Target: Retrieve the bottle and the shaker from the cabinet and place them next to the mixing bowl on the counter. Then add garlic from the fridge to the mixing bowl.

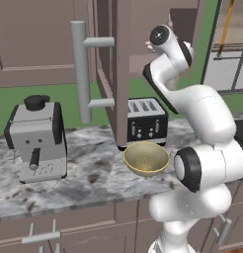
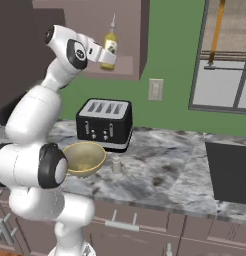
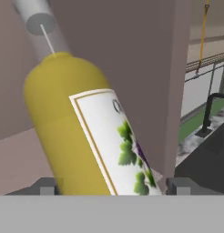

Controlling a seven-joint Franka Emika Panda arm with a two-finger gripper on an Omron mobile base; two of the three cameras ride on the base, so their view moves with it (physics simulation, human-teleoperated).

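The yellow-olive bottle stands upright on the shelf of the open cabinet; in the hand view the bottle is close up, its label facing me. My gripper reaches into the cabinet, open, with one fingertip on each side of the bottle's lower body and very close to it. The cabinet door hangs open above the counter. The tan mixing bowl sits on the counter in front of the toaster. The small grey shaker stands just right of the bowl.
A black toaster stands behind the bowl under the cabinet. A coffee machine is at the counter's left. The door's long grey handle juts out beside the arm. A dark recessed panel lies to the right.
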